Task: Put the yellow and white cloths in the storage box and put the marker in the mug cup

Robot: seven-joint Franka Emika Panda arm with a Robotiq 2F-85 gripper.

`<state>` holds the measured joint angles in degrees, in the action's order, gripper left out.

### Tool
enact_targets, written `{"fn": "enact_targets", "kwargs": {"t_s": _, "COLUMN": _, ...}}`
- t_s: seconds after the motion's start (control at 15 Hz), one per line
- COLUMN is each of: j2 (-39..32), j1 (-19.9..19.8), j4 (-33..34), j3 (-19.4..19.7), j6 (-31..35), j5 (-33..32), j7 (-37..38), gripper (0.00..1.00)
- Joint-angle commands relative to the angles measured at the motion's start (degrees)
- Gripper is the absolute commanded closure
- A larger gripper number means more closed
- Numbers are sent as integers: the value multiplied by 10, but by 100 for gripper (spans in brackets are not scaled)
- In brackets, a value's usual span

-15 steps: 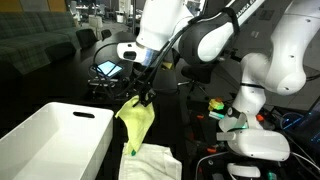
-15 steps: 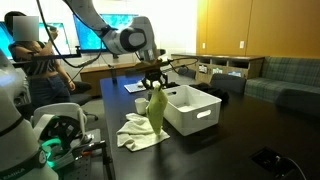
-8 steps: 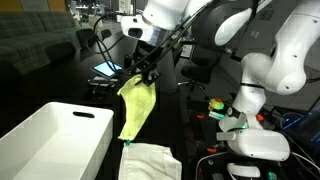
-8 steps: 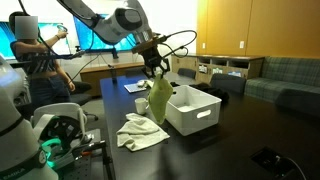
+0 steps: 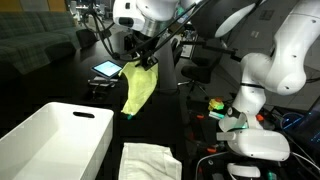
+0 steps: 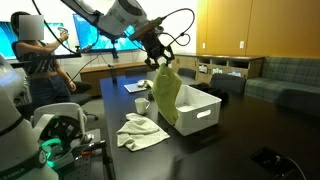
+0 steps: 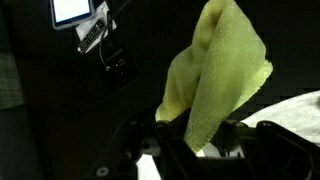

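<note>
Storage box [image 5: 40,140] open on the table, white cloth [image 5: 150,160] heaped just beside it, yellow cloth [image 5: 138,92] hanging in the air nearby, top pinched in the clamped gripper [image 5: 143,62]. Looks like the carry of the yellow cloth; calls next for moving over the box's opening, lowering, releasing.

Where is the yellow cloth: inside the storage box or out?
Out. The yellow cloth hangs in mid-air from the shut pincer, none of it inside the storage box.
</note>
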<state>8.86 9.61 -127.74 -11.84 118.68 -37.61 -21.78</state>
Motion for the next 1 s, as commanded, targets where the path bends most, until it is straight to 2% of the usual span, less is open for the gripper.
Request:
{"fn": "enact_targets", "kwargs": {"t_s": 0.0, "j2": -23, "j1": 13, "j4": 31, "j3": -3, "j6": 13, "j5": -7, "j7": 6, "gripper": 97}}
{"fn": "enact_targets", "kwargs": {"t_s": 0.33, "j2": -103, "j1": 11, "j4": 103, "j3": -9, "j6": -132, "j5": -58, "j7": 77, "gripper": 97}}
{"fn": "enact_targets", "kwargs": {"t_s": 0.93, "j2": -270, "j1": 8, "j4": 206, "j3": 43, "j6": -348, "j5": -150, "j7": 169, "gripper": 97}}
